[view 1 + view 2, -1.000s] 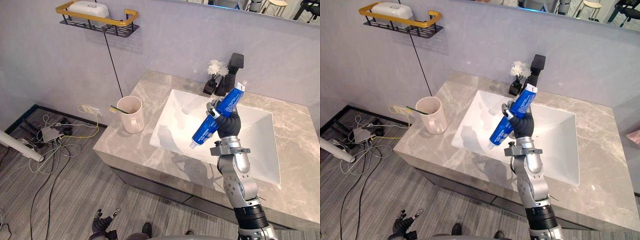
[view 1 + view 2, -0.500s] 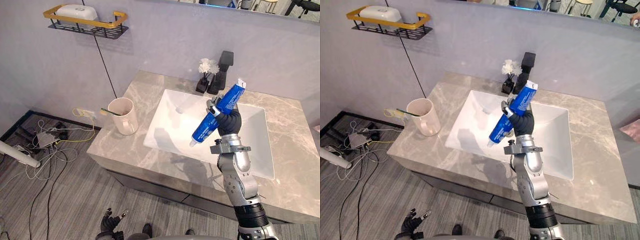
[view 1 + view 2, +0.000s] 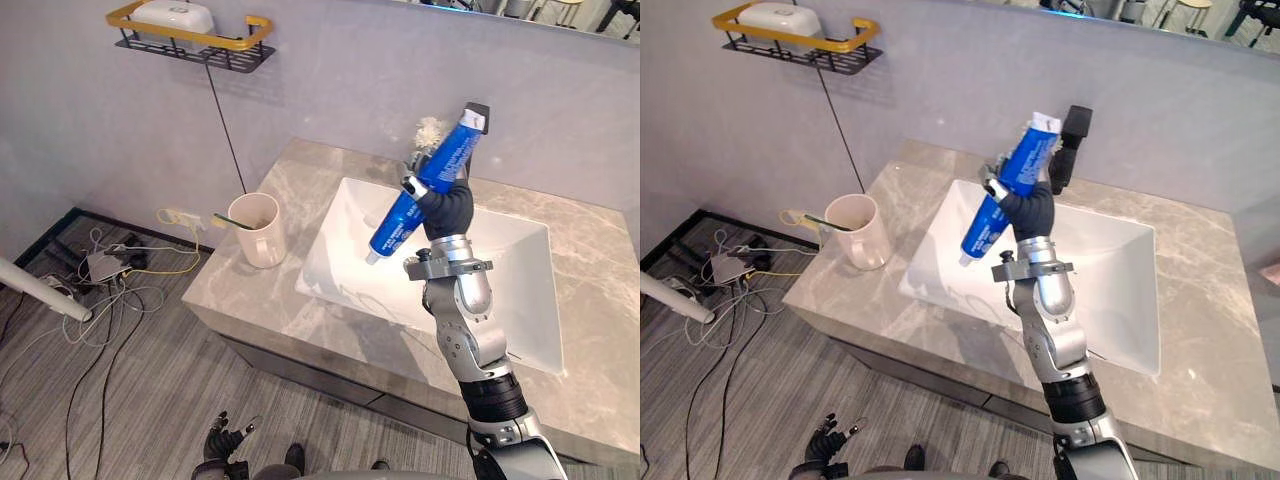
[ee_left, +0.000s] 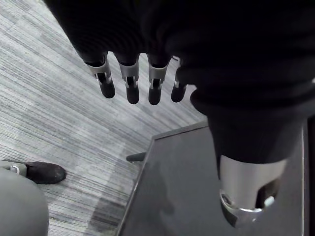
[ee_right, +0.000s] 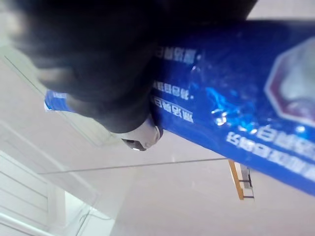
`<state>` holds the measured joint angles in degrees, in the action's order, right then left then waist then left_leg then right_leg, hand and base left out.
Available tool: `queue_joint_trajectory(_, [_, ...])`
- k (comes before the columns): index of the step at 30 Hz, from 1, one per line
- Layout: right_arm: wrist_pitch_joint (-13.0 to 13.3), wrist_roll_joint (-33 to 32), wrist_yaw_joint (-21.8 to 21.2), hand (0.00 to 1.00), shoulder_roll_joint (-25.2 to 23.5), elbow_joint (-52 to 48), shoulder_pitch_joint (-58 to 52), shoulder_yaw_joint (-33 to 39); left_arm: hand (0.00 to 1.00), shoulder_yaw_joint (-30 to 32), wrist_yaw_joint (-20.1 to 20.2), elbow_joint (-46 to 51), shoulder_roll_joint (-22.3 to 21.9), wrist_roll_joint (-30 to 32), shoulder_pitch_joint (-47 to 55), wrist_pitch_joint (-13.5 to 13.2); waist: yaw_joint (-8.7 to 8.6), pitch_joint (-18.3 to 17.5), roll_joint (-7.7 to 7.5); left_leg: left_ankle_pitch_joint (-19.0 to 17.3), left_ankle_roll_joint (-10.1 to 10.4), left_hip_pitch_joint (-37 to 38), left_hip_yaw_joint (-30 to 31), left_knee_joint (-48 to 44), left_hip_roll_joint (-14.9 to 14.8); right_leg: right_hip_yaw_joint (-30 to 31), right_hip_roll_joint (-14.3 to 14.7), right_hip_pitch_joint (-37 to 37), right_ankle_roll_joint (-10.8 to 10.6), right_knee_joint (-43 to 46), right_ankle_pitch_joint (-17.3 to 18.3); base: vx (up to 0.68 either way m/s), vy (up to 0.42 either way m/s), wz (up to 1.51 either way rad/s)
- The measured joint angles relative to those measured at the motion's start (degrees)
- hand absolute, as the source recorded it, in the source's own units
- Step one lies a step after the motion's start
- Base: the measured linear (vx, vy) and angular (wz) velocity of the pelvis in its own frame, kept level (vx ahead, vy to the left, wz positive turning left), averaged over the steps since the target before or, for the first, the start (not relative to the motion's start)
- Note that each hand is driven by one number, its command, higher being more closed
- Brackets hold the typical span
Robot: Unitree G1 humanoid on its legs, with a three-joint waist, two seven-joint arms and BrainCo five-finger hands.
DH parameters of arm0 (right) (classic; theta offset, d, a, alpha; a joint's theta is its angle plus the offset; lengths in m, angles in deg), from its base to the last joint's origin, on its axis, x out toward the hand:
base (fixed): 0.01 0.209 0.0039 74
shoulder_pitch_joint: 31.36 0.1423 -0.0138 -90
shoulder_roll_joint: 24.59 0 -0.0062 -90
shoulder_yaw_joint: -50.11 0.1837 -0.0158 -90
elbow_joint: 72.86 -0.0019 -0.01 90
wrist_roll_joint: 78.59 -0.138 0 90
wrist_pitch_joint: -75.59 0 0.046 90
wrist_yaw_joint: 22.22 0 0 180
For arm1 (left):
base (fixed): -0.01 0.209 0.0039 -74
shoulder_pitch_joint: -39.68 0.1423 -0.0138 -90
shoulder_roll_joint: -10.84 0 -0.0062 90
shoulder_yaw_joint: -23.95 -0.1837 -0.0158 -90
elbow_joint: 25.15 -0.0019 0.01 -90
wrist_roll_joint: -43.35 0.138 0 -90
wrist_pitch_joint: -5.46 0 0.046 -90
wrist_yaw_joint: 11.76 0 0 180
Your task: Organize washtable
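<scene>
Toothpaste tube (image 3: 393,228), blue with a white cap, sits in the right hand (image 3: 448,210), whose fingers are curled round its middle. The hand holds it up in the air, tilted, with the cap end down toward the robot's left and the flat crimped end up toward the wall. In the right wrist view the blue tube passes behind the dark hand cover.

Below the hand lies the white sink basin (image 3: 345,235), sunk into the grey marble tabletop (image 3: 262,300). Behind the hand, at the back edge of the basin, stands a black faucet (image 3: 1072,140), with a small bunch of white flowers (image 3: 430,130) just beside it.

To the left of the basin, on the tabletop, a cream cup (image 3: 258,232) stands upright with a toothbrush (image 3: 232,221) leaning out over its rim. Higher on the wall hangs a black wire shelf (image 3: 195,42) with a yellow rail, carrying a white box (image 3: 172,14).

The left hand (image 4: 129,86) hangs low over the striped grey floor, its fingers straight and loose, holding nothing.
</scene>
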<state>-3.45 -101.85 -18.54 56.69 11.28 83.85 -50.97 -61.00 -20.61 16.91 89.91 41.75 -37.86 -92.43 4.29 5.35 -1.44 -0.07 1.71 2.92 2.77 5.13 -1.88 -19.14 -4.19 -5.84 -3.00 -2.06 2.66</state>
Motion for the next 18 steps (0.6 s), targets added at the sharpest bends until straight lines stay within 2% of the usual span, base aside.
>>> queue_joint_trajectory(6, [-0.01, 2.04, 0.95, 1.00, 0.05, 4.06, 5.59, -0.91, 0.00, -0.47, 0.01, -0.01, 0.27, -0.24, -0.01, -0.14, 1.64, 0.02, -0.29, 0.49, 0.28, -0.63, 1.68, -0.02, -0.05, -1.30, 0.08, -0.30, 0.02, 0.00, 0.05, -0.03, -0.012, 0.17])
queue_joint_trajectory(8, [-0.01, 3.69, 1.52, 1.00, 0.66, 5.39, 8.68, -1.24, 0.00, -0.50, 0.01, 0.02, 0.68, -0.48, -0.07, -0.22, 2.76, 0.28, -1.00, 0.65, 0.41, -0.83, 1.86, -0.01, -0.08, -1.38, 0.08, -0.26, 0.03, -0.02, 0.19, -0.05, -0.010, 0.06])
queue_joint_trajectory(13, [0.02, 5.50, 1.73, 1.00, 2.12, 7.80, 14.36, -2.74, 0.00, -0.56, 0.05, -0.02, 1.55, -0.47, 0.04, -0.23, 3.21, 0.26, -2.25, 1.21, 0.56, -1.67, 3.33, 0.04, -0.07, -2.88, 0.07, -0.21, 0.13, -0.01, 0.31, -0.04, -0.016, 0.17])
queue_joint_trajectory(18, [0.51, 5.85, 2.64, 1.00, 2.22, 10.46, 18.22, -3.00, 0.00, -0.92, 0.07, -0.12, 2.37, -0.46, -0.02, -0.28, 4.72, 0.52, -3.37, 1.53, 0.76, -2.34, 3.94, 0.03, -0.06, -3.30, 0.07, 0.19, 0.03, -0.01, 0.52, -0.03, -0.012, 0.08])
